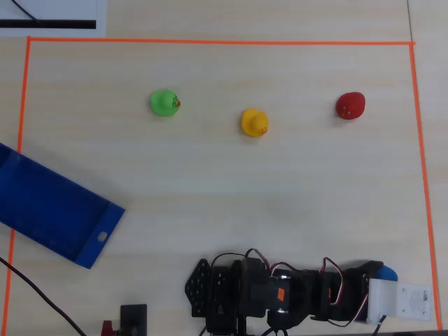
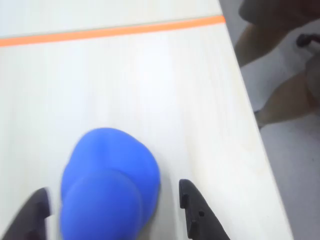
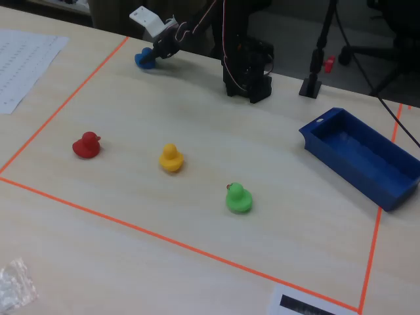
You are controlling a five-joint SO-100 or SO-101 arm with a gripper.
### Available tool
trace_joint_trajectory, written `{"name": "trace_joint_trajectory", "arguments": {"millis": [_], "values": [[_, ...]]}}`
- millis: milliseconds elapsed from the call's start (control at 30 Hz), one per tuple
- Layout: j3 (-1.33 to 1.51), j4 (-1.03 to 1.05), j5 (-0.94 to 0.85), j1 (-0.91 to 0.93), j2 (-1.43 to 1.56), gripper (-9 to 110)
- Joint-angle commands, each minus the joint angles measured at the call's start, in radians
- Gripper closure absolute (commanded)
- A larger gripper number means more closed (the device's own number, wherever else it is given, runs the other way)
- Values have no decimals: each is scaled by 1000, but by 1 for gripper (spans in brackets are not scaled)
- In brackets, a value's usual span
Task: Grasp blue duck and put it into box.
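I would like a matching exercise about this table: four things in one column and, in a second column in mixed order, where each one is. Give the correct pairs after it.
Things:
1. blue duck
2. yellow duck
3. box
4. red duck

Places, as seen in the fixed view:
A. middle one in the row of three ducks
B. between the fingers of the gripper
C. on the right side of the table, empty
D. left end of the row, nearest the orange tape

Pairs: 1-B, 2-A, 3-C, 4-D
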Motion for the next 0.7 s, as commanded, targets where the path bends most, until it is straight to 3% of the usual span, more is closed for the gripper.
{"name": "trace_joint_trajectory", "arguments": {"millis": [0,467,667], "values": [[-3,0,9,-11,43,100],[-14,81,75,-52,120,101],[-172,426,270,-199,336,101]]}}
